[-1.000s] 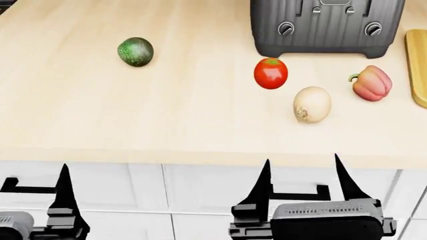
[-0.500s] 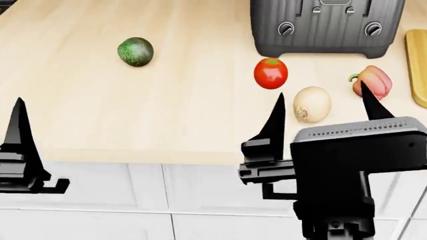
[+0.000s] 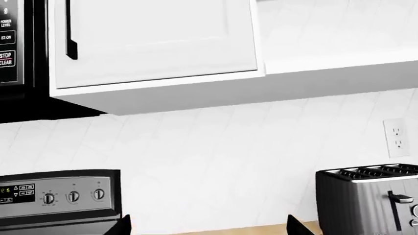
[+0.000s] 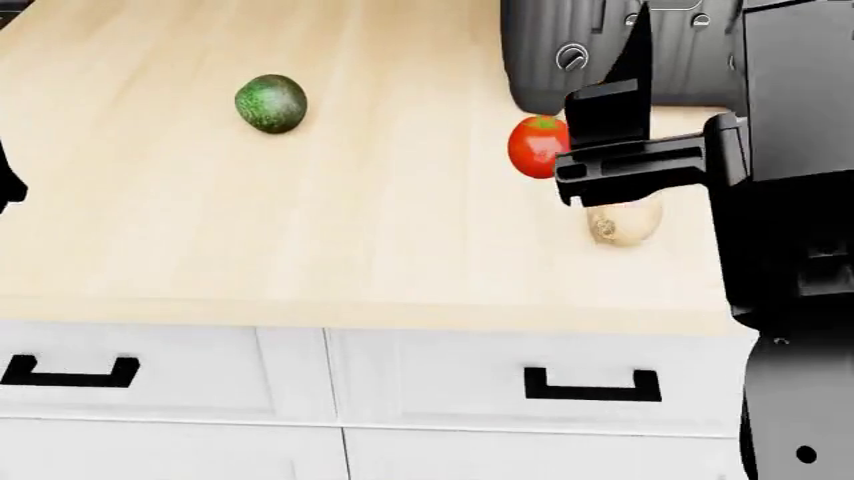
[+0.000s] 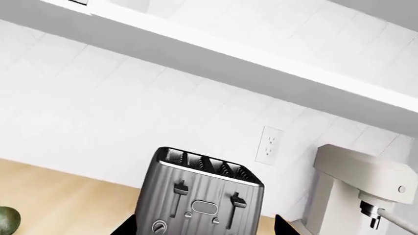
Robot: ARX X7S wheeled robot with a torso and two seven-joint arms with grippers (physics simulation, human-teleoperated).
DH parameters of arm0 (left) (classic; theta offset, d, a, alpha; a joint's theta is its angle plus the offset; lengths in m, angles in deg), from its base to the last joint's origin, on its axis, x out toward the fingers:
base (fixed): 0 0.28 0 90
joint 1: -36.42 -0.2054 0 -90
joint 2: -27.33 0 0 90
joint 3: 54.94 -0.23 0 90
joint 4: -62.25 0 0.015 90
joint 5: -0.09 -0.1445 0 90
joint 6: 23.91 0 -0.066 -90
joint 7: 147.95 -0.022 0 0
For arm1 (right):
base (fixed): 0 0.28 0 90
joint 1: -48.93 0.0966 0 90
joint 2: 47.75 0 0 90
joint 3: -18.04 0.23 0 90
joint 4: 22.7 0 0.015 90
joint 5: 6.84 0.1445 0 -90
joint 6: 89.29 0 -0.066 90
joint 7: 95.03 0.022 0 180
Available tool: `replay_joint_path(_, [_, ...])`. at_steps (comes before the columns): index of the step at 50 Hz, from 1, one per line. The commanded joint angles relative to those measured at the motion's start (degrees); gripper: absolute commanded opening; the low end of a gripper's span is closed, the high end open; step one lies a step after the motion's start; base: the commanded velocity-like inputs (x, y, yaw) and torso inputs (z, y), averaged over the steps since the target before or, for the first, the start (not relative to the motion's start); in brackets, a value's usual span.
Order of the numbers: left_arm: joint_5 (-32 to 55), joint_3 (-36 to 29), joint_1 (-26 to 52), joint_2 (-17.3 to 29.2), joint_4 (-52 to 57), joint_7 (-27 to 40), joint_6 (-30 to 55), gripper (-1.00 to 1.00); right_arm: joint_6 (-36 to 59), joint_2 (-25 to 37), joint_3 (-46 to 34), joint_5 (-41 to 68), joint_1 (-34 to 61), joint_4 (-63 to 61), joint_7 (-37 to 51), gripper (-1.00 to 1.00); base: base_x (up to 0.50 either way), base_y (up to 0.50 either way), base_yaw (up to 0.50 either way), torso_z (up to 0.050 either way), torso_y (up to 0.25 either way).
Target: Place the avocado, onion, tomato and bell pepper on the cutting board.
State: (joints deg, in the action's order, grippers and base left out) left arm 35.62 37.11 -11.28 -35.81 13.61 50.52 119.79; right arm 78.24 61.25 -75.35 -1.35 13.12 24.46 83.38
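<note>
Now the right end effector [image 4: 694,70] is hanging spread over the worktop's [image 4: 334,220] back right, covering part of the toaster [image 4: 541,60] and the top of the onion [image 4: 621,222]. Tomato [image 4: 534,147] is sitting just left of it, avocado [image 4: 271,103] well apart amid bare wood. Pepper and board are hidden. Only a sliver of the left end effector [image 4: 7,180] is showing at the frame edge, its fingertips [image 3: 124,226] spread apart in the wrist view.
</note>
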Motion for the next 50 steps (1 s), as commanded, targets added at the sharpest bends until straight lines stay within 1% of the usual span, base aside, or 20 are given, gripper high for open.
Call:
replay_joint_path(1, [1.2,-1.2,14.1,3.6,-6.9,-1.4,5.8,1.0,6.9,3.1,-0.8,2.4,13.5,6.4,-4.0,1.0,0.0,0.0,0.0,0.0,0.0])
replay_joint_path(3, [4.1,1.0,16.7,2.5,-7.9,-0.9,8.8,1.0,6.9,3.3,-0.9,2.6,15.3,7.7,-4.5,1.0,0.0,0.0,0.0,0.0,0.0])
replay_joint_path(5, [4.0,0.0,19.7,2.9,-9.6,-1.3,9.9,1.0,6.5,4.1,-1.6,2.6,17.8,10.2,-4.9,1.0,0.0,0.0,0.0,0.0,0.0])
replay_joint_path(7, [2.7,-1.9,22.4,4.0,-11.1,-2.2,9.1,1.0,6.3,4.3,-1.3,3.0,19.9,12.3,-5.6,1.0,0.0,0.0,0.0,0.0,0.0])
replay_joint_path(8, [2.8,-1.9,23.2,4.0,-11.8,-2.4,9.3,1.0,6.5,4.3,-1.4,3.2,20.5,12.8,-5.8,1.0,0.0,0.0,0.0,0.0,0.0])
replay_joint_path(10, [1.6,-3.2,25.4,4.5,-13.9,-3.3,8.4,1.0,6.8,4.9,-2.9,3.5,22.6,14.2,-6.5,1.0,0.0,0.0,0.0,0.0,0.0])
replay_joint_path(13, [1.8,-3.4,27.7,4.5,-16.5,-4.1,8.6,1.0,6.8,5.2,-4.1,3.7,25.2,16.3,-7.0,1.0,0.0,0.0,0.0,0.0,0.0])
replay_joint_path(14, [2.7,-2.5,28.4,4.0,-17.6,-4.1,9.4,1.0,6.7,5.1,-4.4,3.7,26.3,17.2,-7.1,1.0,0.0,0.0,0.0,0.0,0.0])
replay_joint_path(20, [2.0,-4.2,31.2,4.6,-20.0,-5.0,9.7,1.0,5.2,4.9,-6.4,3.2,30.9,21.5,-6.9,1.0,0.0,0.0,0.0,0.0,0.0])
replay_joint_path(30, [1.6,-5.1,31.2,4.4,-20.3,-4.9,9.3,1.0,4.9,3.9,-6.8,3.3,31.2,21.3,-6.5,1.0,0.15,0.0,0.0,0.0,0.0])
replay_joint_path(50, [2.4,-4.0,30.3,4.6,-19.6,-4.6,9.1,1.0,5.4,4.1,-7.5,3.5,33.3,21.2,-6.3,1.0,0.36,0.0,0.0,0.0,0.0])
